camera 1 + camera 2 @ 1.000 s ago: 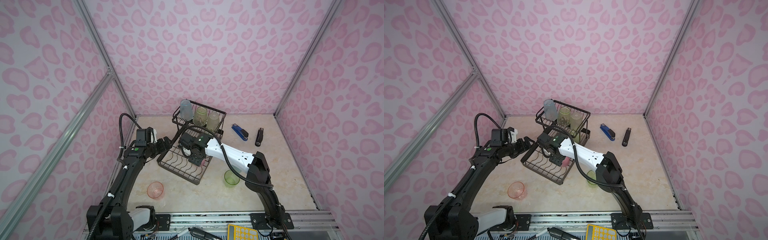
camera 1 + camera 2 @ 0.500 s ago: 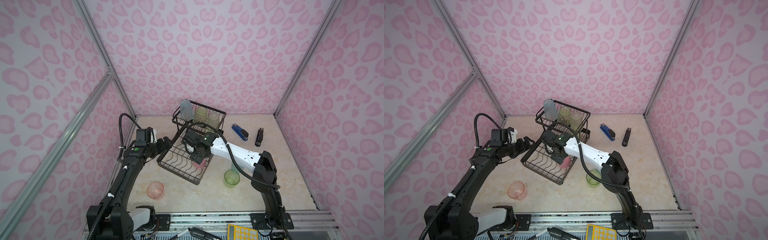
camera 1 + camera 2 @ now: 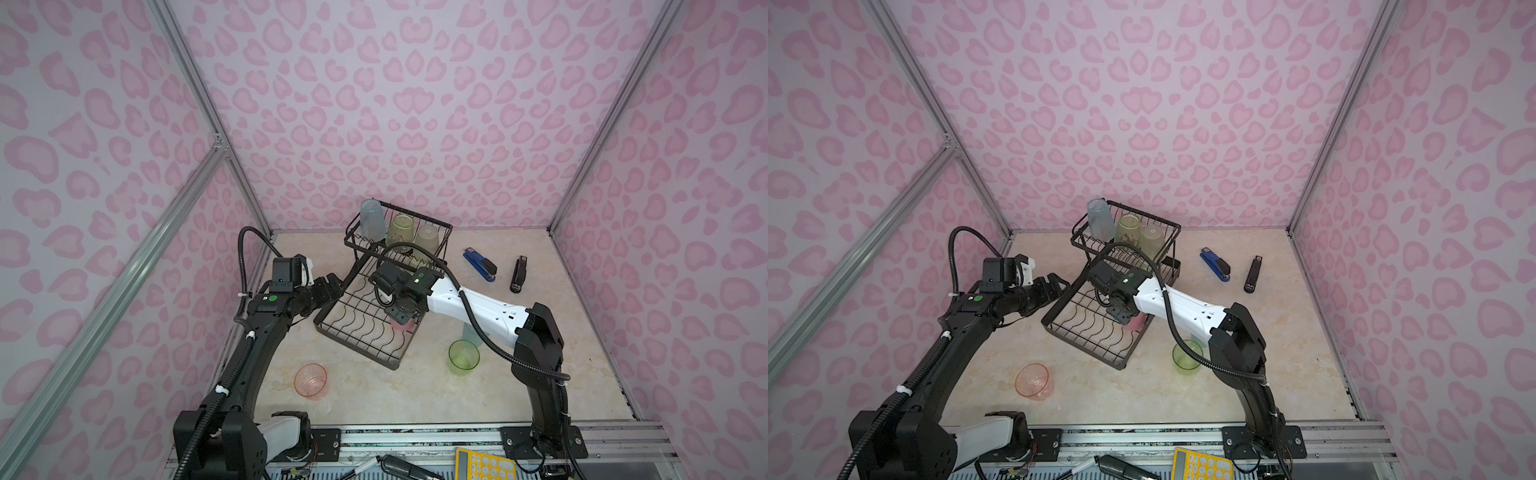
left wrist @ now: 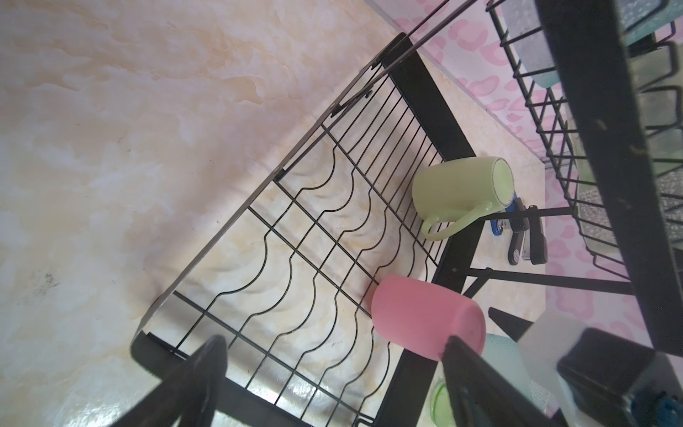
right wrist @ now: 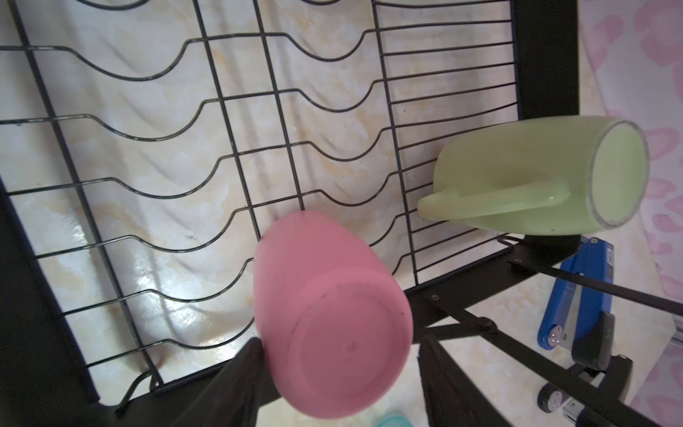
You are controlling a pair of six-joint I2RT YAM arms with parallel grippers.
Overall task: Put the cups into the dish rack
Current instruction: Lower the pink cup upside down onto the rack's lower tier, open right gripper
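Over the table, in both top views: the dish rack (image 3: 353,345) sits askew at centre, its raised basket (image 3: 449,232) toward the back wall holding three inverted tumblers (image 3: 400,228). My left gripper (image 3: 337,286) hangs at the tray's left rim. My right gripper (image 3: 402,321) reaches over the tray's right side, with the solid pink cup (image 3: 1136,323) beneath it. A green tumbler (image 3: 463,356) and a pink translucent tumbler (image 3: 311,380) stand upright on the table, apart from the rack. A blue stapler (image 3: 480,266) and a black stapler (image 3: 518,274) lie toward the right wall.

Left wrist view: the left gripper's jaws are spread wide and empty above the wavy dividers. The solid pink cup leans at the tray's edge, and the pale-green mug (image 4: 462,192) stands upside down on the straight wires.

Right wrist view: the jaws bracket the solid pink cup, its base toward the lens. One finger (image 5: 236,377) touches it. A sliver seems to separate the other, so I cannot tell whether it is gripped.
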